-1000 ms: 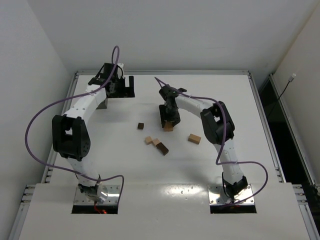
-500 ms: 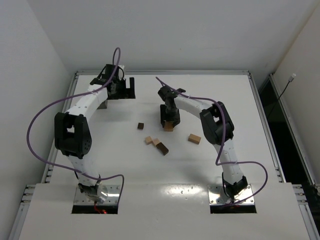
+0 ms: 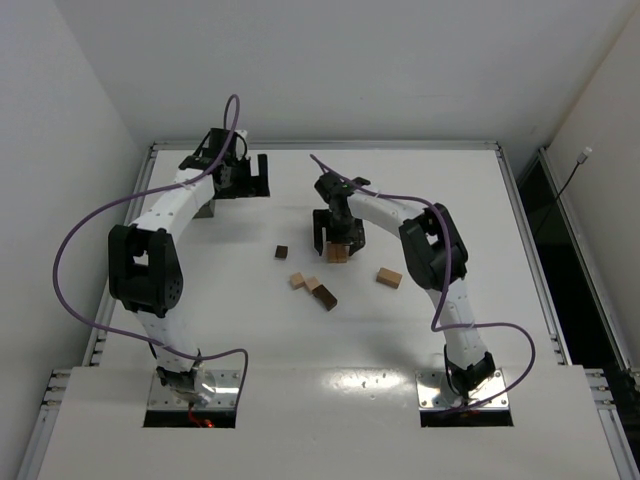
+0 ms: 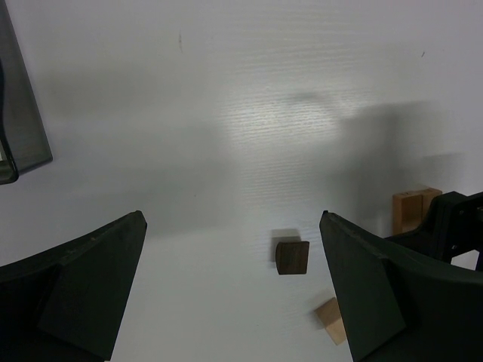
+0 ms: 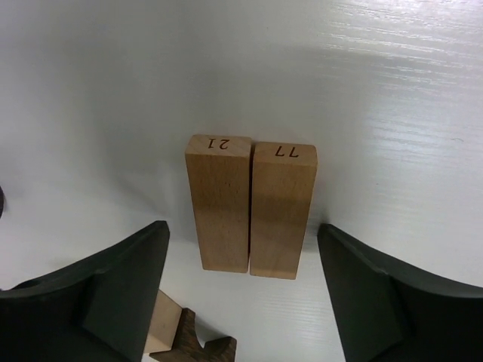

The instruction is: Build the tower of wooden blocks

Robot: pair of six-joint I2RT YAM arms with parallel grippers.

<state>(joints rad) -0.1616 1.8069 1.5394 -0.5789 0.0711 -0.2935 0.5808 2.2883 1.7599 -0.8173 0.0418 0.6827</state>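
Observation:
The tower is a single layer of two tan wood blocks (image 5: pixel 219 204) (image 5: pixel 281 211) lying flat side by side on the white table, marked 21 and 77. My right gripper (image 5: pixel 243 228) hangs over them, open, with a gap between each jaw and the blocks. From above the pair (image 3: pixel 337 254) sits under the right gripper (image 3: pixel 337 238). Loose blocks lie nearer: a small dark one (image 3: pixel 282 252), a tan one (image 3: pixel 297 281), a tan and dark brown pair (image 3: pixel 322 294), and a tan one (image 3: pixel 389 277). My left gripper (image 3: pixel 250 178) stands open and empty at the far left.
A grey translucent box (image 4: pixel 19 128) lies at the far left, partly under the left arm (image 3: pixel 205 208). The left wrist view also shows the dark block (image 4: pixel 292 256), a tan block (image 4: pixel 330 320) and the tan pair (image 4: pixel 413 210). Walls close in at the back and the sides.
My right gripper has opened and let go of the tan block, which now lies beside the other. The left arm has barely moved.

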